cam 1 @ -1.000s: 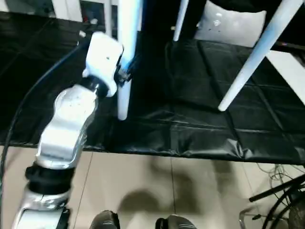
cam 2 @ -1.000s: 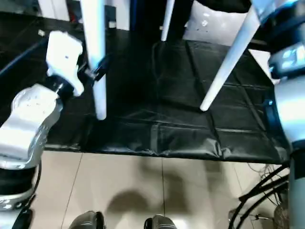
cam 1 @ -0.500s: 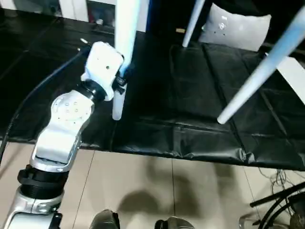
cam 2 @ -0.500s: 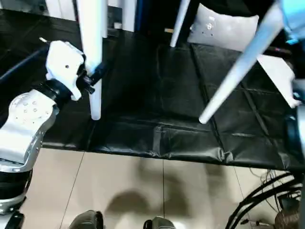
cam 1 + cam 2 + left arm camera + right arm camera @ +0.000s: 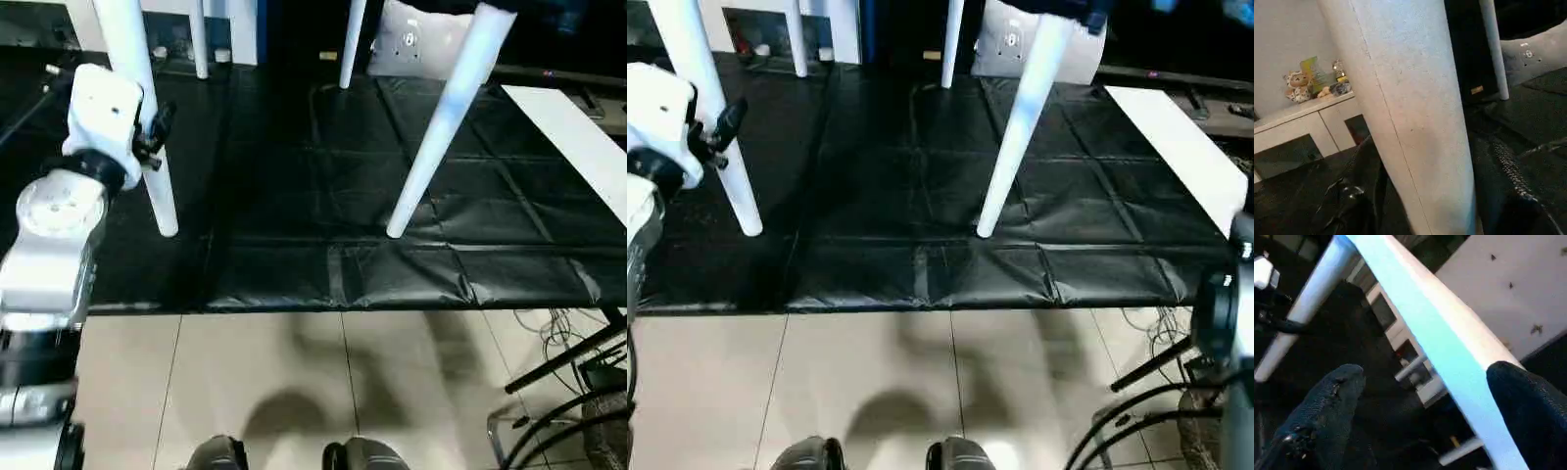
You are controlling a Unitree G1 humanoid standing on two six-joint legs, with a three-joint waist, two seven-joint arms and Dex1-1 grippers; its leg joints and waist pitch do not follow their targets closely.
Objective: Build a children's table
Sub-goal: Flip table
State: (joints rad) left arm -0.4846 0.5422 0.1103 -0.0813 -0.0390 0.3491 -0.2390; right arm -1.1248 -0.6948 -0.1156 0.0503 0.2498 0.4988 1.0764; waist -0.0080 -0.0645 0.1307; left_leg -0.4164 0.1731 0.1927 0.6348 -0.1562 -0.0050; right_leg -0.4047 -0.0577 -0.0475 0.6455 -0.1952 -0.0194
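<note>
While the left arm (image 5: 54, 230) reaches up and forward, its left pincer (image 5: 1420, 196) is clamped around the near-left leg (image 5: 137, 108). Four white legs show, held above the black mat (image 5: 294, 196). The right pincer (image 5: 1420, 396) straddles the near-right leg (image 5: 441, 122), fingers (image 5: 1528, 406) wide open.

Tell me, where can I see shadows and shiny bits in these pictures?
In the left eye view, soft dark shadows lie on the pale floor tiles below the black mat, whose creases catch shiny glare. In the right wrist view, a bluish light washes along the table leg. In the left wrist view, the near leg looks unevenly lit.
</note>
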